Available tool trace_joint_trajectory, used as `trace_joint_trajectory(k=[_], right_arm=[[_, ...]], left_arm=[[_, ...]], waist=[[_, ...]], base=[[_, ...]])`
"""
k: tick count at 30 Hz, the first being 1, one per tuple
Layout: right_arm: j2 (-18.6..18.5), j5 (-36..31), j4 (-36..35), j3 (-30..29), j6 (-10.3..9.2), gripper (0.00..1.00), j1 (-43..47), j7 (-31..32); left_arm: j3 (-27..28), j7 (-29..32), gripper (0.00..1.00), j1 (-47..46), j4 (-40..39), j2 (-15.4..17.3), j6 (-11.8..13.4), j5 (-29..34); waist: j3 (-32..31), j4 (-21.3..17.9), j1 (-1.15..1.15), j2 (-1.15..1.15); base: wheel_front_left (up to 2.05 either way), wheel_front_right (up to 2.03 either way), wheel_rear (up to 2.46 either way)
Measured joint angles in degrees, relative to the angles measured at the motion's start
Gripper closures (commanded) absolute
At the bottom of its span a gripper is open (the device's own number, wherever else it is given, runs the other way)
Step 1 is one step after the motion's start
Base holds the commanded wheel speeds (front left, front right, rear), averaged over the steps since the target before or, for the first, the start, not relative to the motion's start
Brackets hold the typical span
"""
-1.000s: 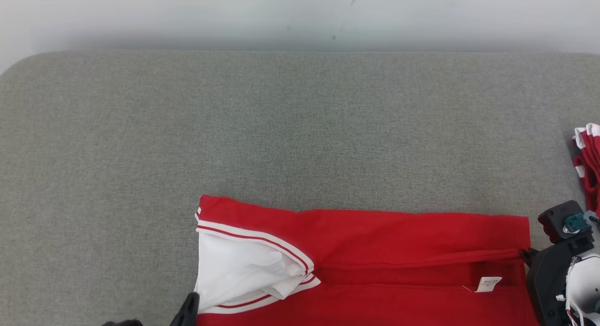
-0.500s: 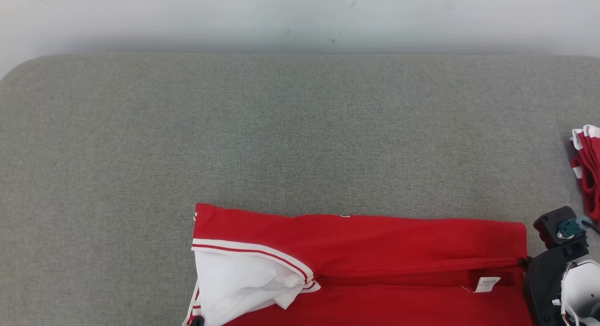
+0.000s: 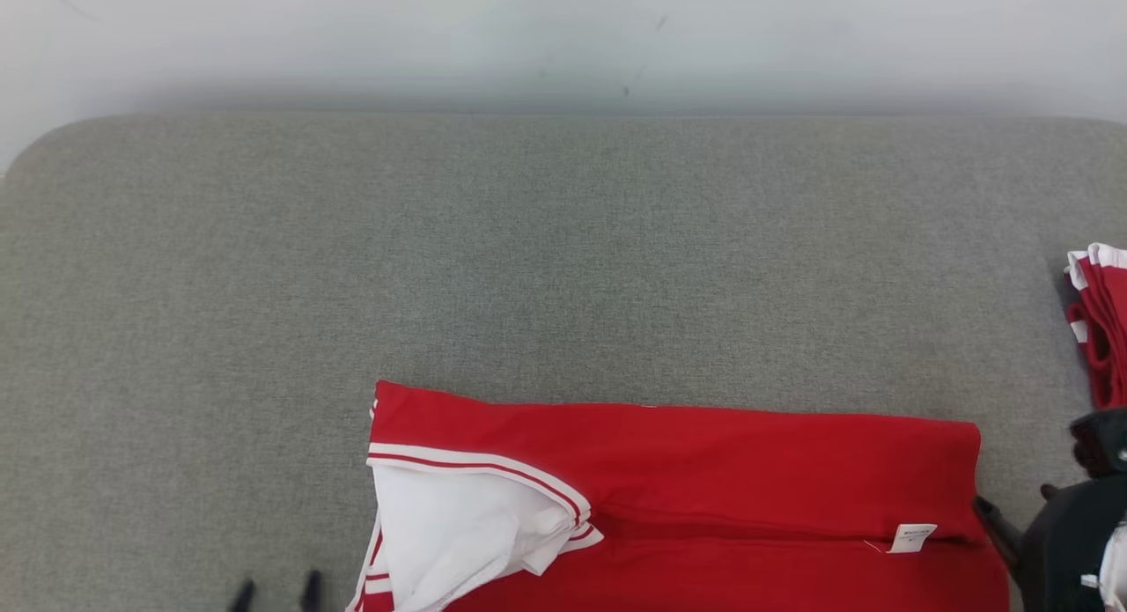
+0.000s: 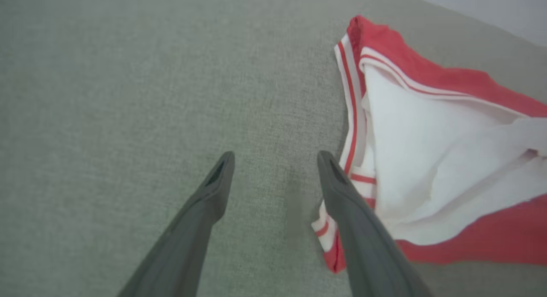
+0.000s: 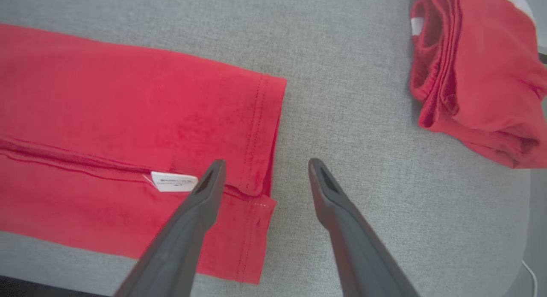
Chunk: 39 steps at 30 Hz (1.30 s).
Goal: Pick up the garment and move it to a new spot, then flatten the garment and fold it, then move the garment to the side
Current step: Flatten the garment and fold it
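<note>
The garment (image 3: pixel 704 471) is red with a white panel and striped trim. It lies folded lengthwise on the grey surface, at the bottom middle of the head view. My left gripper (image 4: pixel 275 160) is open and holds nothing. It stands just left of the garment's white striped end (image 4: pixel 427 160), with its right finger next to the trim. Its two tips (image 3: pixel 277 592) show at the bottom edge. My right gripper (image 5: pixel 265 165) is open above the garment's hemmed right end (image 5: pixel 128 96), its left finger over the hem near a white label (image 5: pixel 173 181).
A second red garment (image 3: pixel 1096 321) lies folded at the right edge of the padded grey table (image 3: pixel 563 242), and it is also seen to the right of my right gripper (image 5: pixel 478 83). A pale wall runs behind the table. My right arm's dark body (image 3: pixel 1070 528) sits at the lower right.
Both grippers have opened and let go of the garment's ends. The left has drawn off to the left of the cloth. The folded layer now lies flat. The head camera has tilted slightly.
</note>
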Motion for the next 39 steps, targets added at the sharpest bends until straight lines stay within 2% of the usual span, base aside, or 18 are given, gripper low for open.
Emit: trace_joint_trajectory(k=[5,10,13,18,19,22,29,39], right_arm=[[6.02,-1.62,-3.94,-6.93,0.00,0.00,2.96,-3.46],[15.48,-2.97,-3.96,-11.02,-0.01,0.00,4.03,-11.79],[18.49,-3.72,-1.52,-11.74,-0.01,0.00,3.99,-18.12],[20.16,-4.66,5.28,-10.16,-0.01,0.00,3.99,-25.71],[20.33,-4.71,8.37,-9.57,-0.01,0.00,3.83,-27.70],[20.61,-5.49,12.59,-9.38,-0.01,0.00,2.81,-29.43],[20.68,-7.68,18.84,-10.67,-0.01,0.00,-0.77,-30.29],[20.62,-6.51,23.75,-10.87,-0.01,0.00,-2.33,-26.71]], left_arm=[[4.82,-10.54,0.00,-1.88,-2.71,-0.41,0.83,3.57],[9.49,-11.72,0.00,-3.64,-11.34,-4.72,-0.80,11.50],[12.47,-11.73,0.00,-3.27,-14.82,-8.81,-2.53,14.86],[15.91,-11.73,0.00,-0.93,-15.75,-12.54,-6.11,18.09],[17.04,-11.73,0.00,-0.67,-15.63,-13.63,-7.34,19.35],[18.05,-11.73,0.00,0.01,-15.02,-15.03,-8.87,20.45],[20.01,-11.73,0.00,-0.14,-14.35,-17.47,-11.40,22.50],[21.21,-11.73,0.00,-0.30,-12.87,-19.28,-13.91,23.02]], waist=[[-0.64,0.45,0.00,-0.01],[-1.52,0.75,0.00,-0.01],[-2.02,0.50,0.00,-0.01],[-2.36,-0.57,0.00,-0.01],[-2.35,-0.96,0.00,0.00],[-2.09,-1.30,-0.01,-0.01],[-1.16,-1.26,0.01,-0.01],[-0.35,-0.31,0.00,-0.01]], base=[[0.00,0.00,0.00],[0.00,0.00,0.00],[0.00,0.00,0.00],[0.00,0.00,0.00],[0.00,0.00,0.00],[0.00,0.00,0.00],[0.00,0.00,0.00],[0.00,0.00,0.00]])
